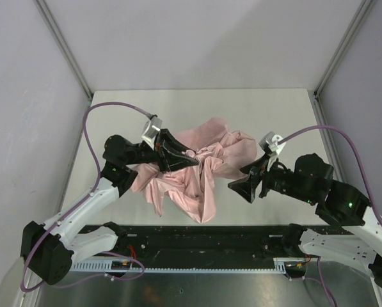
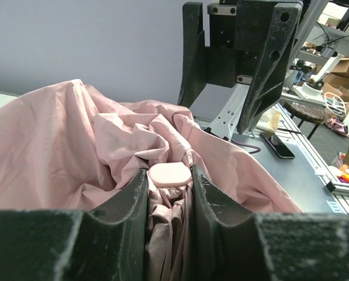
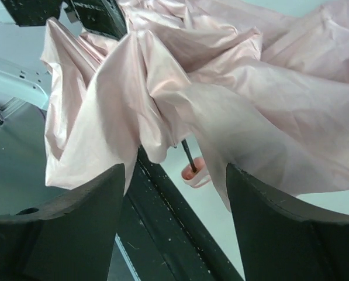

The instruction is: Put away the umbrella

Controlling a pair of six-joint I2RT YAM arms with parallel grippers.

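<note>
The left hand [image 2: 169, 177] clamps the umbrella [image 2: 57, 134] by its bunched fabric. The right hand [image 3: 175, 171], wide apart and empty, should gather the loose folds just ahead, clear of the shaft [image 3: 187, 153].

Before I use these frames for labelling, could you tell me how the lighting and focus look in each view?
Top external: even, diffuse light, sharp throughout, a soft shadow under the umbrella. Left wrist: its fabric crisp, the left tool dark and slightly soft up close. Right wrist: sheen on the folds, the right tool nearly black, the handle a little blurred.
</note>
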